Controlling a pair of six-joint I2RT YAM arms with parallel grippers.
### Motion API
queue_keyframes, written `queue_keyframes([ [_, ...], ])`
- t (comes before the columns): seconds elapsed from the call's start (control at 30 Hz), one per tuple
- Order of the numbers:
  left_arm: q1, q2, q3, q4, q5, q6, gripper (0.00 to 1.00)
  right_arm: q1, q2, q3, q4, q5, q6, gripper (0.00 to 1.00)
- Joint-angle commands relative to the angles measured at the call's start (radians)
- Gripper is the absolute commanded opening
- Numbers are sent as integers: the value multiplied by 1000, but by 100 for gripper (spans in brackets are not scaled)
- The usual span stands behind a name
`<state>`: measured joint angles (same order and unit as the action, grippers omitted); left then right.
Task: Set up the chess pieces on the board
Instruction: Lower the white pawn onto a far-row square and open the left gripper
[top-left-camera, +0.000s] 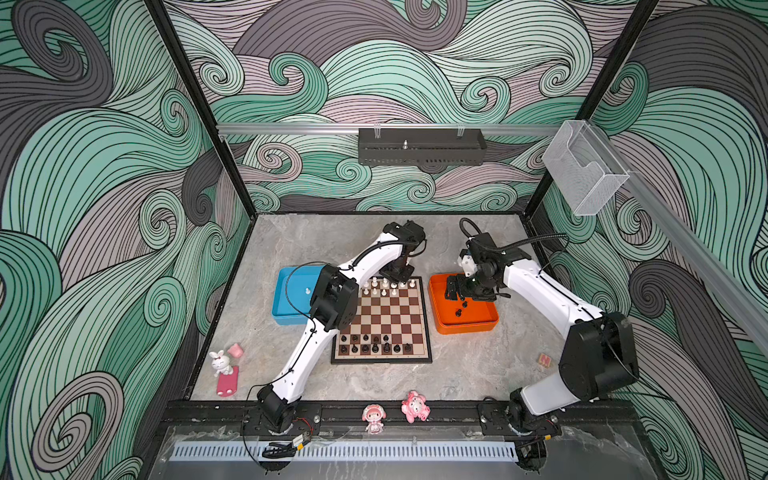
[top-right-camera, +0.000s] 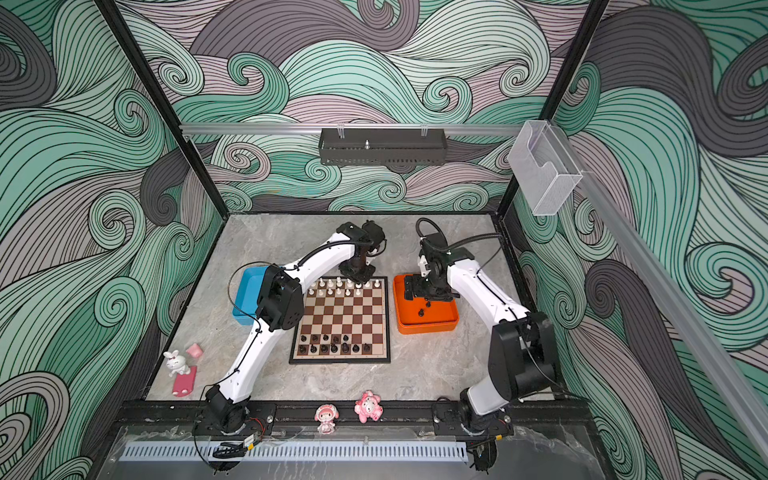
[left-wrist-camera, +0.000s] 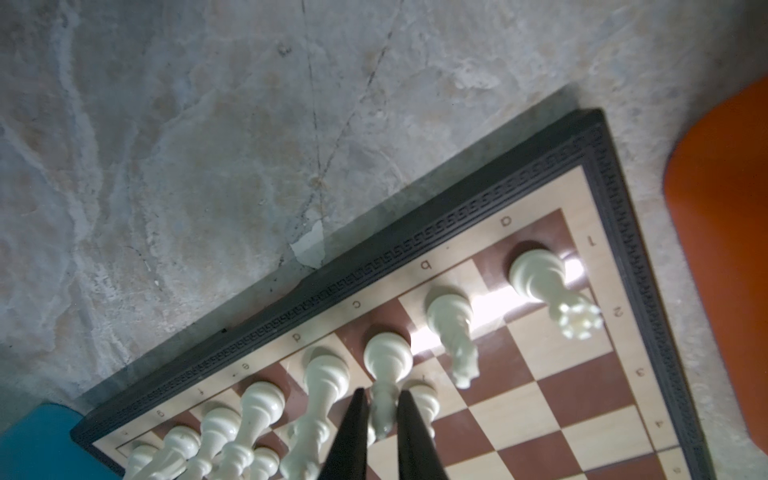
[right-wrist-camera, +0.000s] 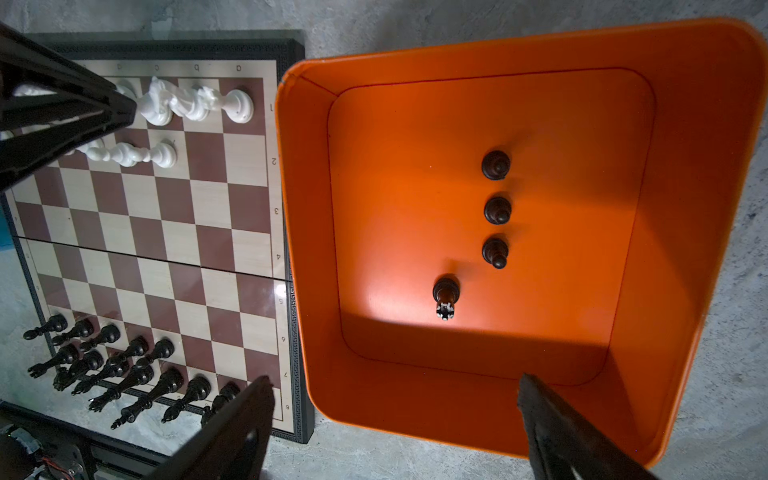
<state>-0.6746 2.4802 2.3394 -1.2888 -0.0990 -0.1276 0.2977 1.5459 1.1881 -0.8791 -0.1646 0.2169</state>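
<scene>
Chess pieces, four black, stand in square orange plastic tray; left fingers grasp white back-row piece, right fingers released

4 black chess pieces upright in orange tray; board just beside tray

I read the board margin: letters a to g along one edge, digits 1 to 4 along the next. The right wrist view gives digits 1 to 8 on that margin. Small wooden block on the counter: red N.
</scene>
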Motion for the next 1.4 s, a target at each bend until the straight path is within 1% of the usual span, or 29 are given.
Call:
queue_keyframes([
  [0.0,8,22,34,-18,-14,-10,15,-6,16,-1,-7,-10,-5,92],
  [0.17,7,22,35,-18,-13,-10,15,-6,17,-2,-7,-10,-6,92],
  [0.53,9,22,34,-14,-2,-15,19,-8,17,-5,-6,-10,-6,92],
  [0.93,8,21,34,-4,18,-23,15,-9,14,-8,-3,-10,-8,92],
  [1.37,8,21,34,-1,15,-21,16,-9,12,-10,-3,-9,-7,92],
])
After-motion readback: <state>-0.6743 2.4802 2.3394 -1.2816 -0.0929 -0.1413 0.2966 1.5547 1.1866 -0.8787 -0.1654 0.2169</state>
